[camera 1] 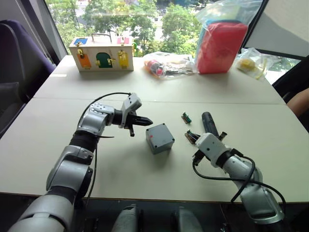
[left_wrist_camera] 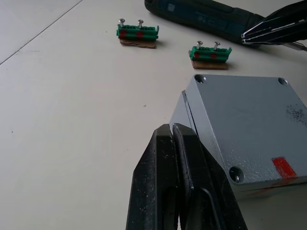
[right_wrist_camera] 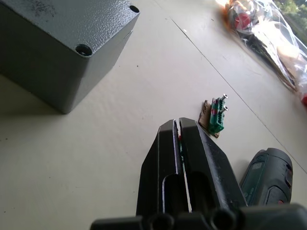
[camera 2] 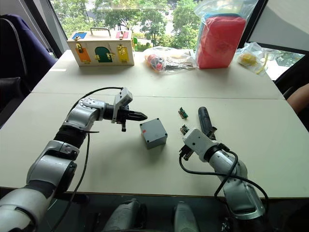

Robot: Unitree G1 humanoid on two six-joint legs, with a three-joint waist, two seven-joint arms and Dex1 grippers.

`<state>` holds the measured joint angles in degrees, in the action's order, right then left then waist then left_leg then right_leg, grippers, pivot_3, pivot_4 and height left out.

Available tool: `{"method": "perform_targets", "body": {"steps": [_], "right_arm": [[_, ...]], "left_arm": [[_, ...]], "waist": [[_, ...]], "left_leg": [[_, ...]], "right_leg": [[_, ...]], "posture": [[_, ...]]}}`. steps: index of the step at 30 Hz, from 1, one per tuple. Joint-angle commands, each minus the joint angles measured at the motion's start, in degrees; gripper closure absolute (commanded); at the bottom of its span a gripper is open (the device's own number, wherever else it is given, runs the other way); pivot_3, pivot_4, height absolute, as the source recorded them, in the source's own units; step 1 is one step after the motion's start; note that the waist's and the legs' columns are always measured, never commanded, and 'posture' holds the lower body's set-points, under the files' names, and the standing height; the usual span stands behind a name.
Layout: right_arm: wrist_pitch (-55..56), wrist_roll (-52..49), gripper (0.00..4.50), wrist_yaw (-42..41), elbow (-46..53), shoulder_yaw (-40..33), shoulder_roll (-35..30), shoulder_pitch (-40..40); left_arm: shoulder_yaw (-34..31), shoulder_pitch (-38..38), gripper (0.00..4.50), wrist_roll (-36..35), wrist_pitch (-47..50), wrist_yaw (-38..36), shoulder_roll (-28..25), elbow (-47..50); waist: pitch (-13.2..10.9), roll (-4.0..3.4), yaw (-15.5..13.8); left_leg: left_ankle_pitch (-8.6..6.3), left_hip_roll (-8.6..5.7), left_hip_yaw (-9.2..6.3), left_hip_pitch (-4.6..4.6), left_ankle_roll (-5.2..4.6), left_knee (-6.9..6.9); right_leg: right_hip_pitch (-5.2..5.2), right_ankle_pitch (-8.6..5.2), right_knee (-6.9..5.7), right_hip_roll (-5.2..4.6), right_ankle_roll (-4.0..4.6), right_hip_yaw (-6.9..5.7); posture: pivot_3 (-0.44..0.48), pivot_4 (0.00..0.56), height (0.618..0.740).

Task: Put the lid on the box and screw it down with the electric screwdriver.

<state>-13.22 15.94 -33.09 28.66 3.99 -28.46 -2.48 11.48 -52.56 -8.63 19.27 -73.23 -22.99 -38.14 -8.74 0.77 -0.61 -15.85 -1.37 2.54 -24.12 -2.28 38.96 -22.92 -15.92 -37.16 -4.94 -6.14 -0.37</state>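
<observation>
Left end effector [camera 1: 145, 121] is hovering w/ fingers pressed together, lidded box [camera 1: 160, 138] just beside its tips. Right end effector [right_wrist_camera: 178, 132] is hovering closed above a green screw block, electric screwdriver [camera 1: 209, 123] lying near on desk [camera 1: 270, 145].

Square grey plastic box [camera 1: 160, 138] with flat grey lid [left_wrist_camera: 249, 124] bearing a red mark, black cylindrical electric screwdriver [camera 1: 209, 123], small green screw-terminal blocks [left_wrist_camera: 137, 32] with red dots on brown card, off-white tabletop [camera 1: 145, 92], black gripper fingers [left_wrist_camera: 177, 191]
</observation>
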Motion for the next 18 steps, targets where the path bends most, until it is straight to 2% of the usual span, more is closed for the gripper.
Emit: {"method": "perform_targets", "body": {"steps": [1, 4, 9, 18], "right_arm": [[1.4, -8.9, 4.45, -5.4, 4.4, -1.2, -1.2, -1.3], [0.3, -13.6, 4.45, -8.1, 4.2, -0.7, -1.5, -1.0], [-1.3, -18.2, 4.45, -12.2, 4.4, 4.2, -1.6, 0.7], [0.3, -16.7, 4.45, -9.9, -0.8, 8.5, -0.3, 5.4]], "left_arm": [[-1.2, -1.8, 4.50, -0.5, -0.9, -0.4, 0.0, 0.4], [-1.3, -2.1, 4.50, -0.4, -1.2, 0.0, 0.4, -0.3], [-1.1, -1.8, 4.50, -0.4, -1.0, 0.0, 0.6, 0.5], [-1.1, -0.1, 4.50, -0.7, 0.8, -0.1, -0.2, 3.8]], "waist": [[0.0, 0.00, 0.0], [0.0, 0.00, 0.0], [0.0, 0.00, 0.0], [0.0, 0.00, -0.1]], "left_leg": [[0.00, 0.00, 0.00, 0.00, 0.00, 0.00], [0.00, 0.00, 0.00, 0.01, -0.01, 0.03], [-0.02, 0.00, -0.01, 0.00, -0.04, 0.03], [-0.02, 0.00, -0.02, 0.00, -0.03, 0.04]], "right_leg": [[0.01, 0.00, 0.01, 0.00, 0.00, 0.01], [0.03, 0.00, 0.00, 0.00, -0.01, 0.00], [0.03, 0.00, 0.03, -0.06, 0.00, 0.00], [0.02, 0.00, 0.03, -0.12, 0.00, 0.01]], "posture": [[0.000, 0.150, 0.740], [0.000, 0.150, 0.740], [0.000, 0.150, 0.740], [0.000, 0.150, 0.740]]}}
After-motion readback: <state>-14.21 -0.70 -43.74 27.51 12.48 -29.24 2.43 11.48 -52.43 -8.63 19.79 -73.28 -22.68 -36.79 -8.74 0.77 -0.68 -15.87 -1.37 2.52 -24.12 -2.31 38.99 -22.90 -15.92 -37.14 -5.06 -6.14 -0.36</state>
